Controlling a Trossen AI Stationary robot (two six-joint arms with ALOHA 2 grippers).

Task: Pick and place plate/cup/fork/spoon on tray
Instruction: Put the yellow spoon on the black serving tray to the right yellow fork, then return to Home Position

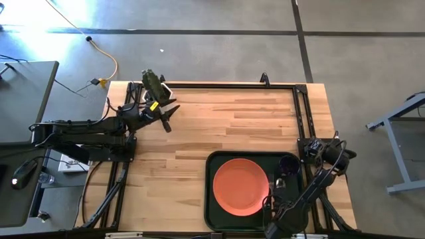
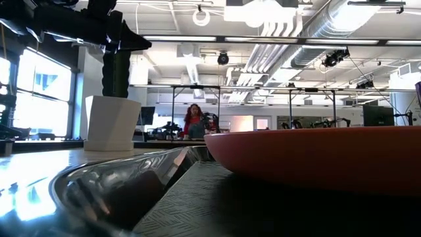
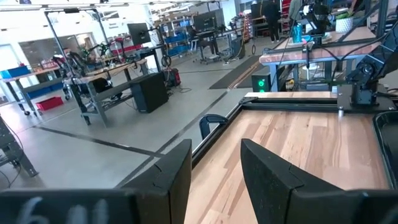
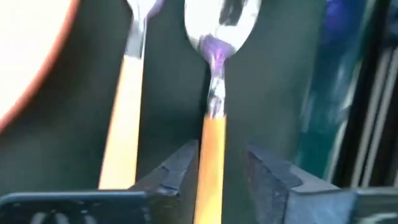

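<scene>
Tray (image 1: 211, 192) at near table edge holds plate (image 1: 241, 186), cup (image 1: 289, 163), fork (image 4: 124, 118), spoon (image 4: 214, 112); right gripper (image 4: 217, 171) low, fingers apart astride spoon handle; left gripper (image 3: 214, 177) open, far-left by the cactus pot (image 1: 153, 83).

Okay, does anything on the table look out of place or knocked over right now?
Nothing stands out. The plate lies flat in the tray, the cup stands in its corner, and the spoon and fork lie side by side on the tray floor under the right hand.
</scene>
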